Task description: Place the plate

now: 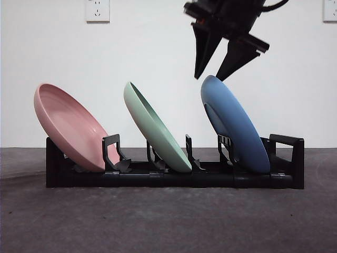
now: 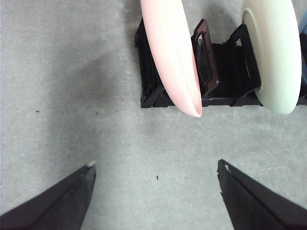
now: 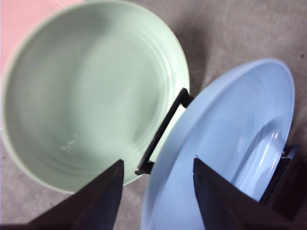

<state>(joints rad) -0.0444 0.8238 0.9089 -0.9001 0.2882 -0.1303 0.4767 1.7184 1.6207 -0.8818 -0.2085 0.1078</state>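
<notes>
The black rack stood low across the centre of the front view on the dark table, carrying three leaning plates: a pink plate at left, a green plate in the middle, and the blue plate at right of centre, seated in its slot. Above it, at upper right of the frame, the right gripper hung with jaws parted astride the blue plate's top rim, holding nothing. The risk, by this reckoning, lay in the grasp: a jaw tip brushing that rim as it closed could rock the plate out of its slot or tip it toward the green one. The right wrist view showed what the front could not, the blue plate's hollow face and the rack divider separating it from the green plate. The left wrist view alone showed the left gripper, spread wide and empty over bare table, short of the rack's pink-plate end.
</notes>
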